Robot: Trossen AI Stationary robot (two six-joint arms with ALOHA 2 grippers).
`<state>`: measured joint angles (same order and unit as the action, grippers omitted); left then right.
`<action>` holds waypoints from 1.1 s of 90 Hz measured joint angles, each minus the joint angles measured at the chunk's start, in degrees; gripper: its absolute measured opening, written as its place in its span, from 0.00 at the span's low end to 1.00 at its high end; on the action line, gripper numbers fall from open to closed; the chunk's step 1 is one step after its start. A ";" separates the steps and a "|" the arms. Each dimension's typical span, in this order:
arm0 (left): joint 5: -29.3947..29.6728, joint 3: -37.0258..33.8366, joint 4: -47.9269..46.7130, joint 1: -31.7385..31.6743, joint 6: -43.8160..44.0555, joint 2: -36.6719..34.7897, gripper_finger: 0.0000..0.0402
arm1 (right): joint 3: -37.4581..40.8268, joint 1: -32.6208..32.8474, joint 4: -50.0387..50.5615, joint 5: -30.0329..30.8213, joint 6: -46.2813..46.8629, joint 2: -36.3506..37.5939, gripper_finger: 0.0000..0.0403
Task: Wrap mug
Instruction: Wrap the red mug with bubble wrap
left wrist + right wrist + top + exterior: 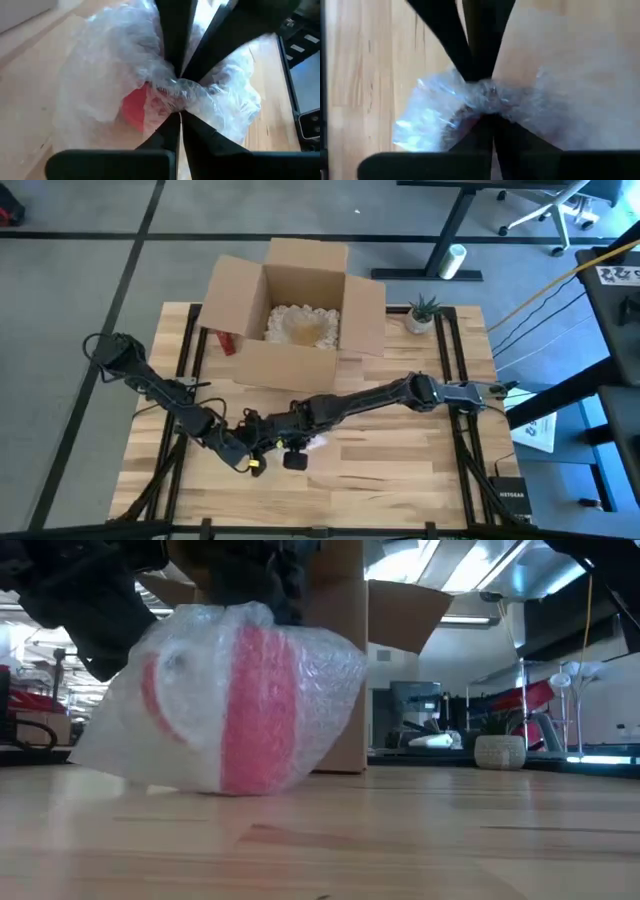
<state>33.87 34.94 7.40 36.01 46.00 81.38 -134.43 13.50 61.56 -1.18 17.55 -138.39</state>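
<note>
The red mug (pixel 262 705) lies on its side on the pale wooden slatted worktop (pixel 400 470), swathed in clear bubble wrap (pixel 330 670); it sits near the front middle of the worktop, in front of the open brown cardboard box (pixel 295 305), and well apart from it; in the low view the wrap bulges round the mug and trails off in a flat tail toward one side.

The left gripper (pixel 252 458) comes in from the left over the bundle; its jaws are pinched together on a gathered twist of the bubble wrap, as the left wrist view shows, with red showing through the film just beside the pinch (pixel 137 107).

The right gripper (pixel 283 442) reaches in from the right, its arm stretched across the worktop; its jaws too are closed tight on a bunched fold of the bubble wrap (pixel 485 95), meeting the other arm's fingers at the same knot of film.

The cardboard box stands with its flaps up and holds crumpled pale packing paper (pixel 300 325); a small potted green plant in a white pot (pixel 421 315) stands near the box's right, at the worktop's far edge.
</note>
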 joint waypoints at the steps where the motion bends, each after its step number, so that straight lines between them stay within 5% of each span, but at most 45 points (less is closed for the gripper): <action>1: 0.00 0.01 0.01 0.00 0.00 -0.01 0.00 | -0.37 0.00 0.57 0.34 -0.03 0.00 0.00; 56: -0.85 0.04 5.85 -1.63 -4.63 0.41 0.00 | -0.57 2.08 7.44 1.78 0.45 4.13 0.00; 99: -8.27 0.03 18.89 -3.22 -7.09 9.66 0.00 | -0.55 2.30 8.54 1.60 3.44 4.13 0.00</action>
<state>25.59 34.97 26.29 32.79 38.90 91.04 -134.98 15.79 70.11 0.43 20.99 -134.26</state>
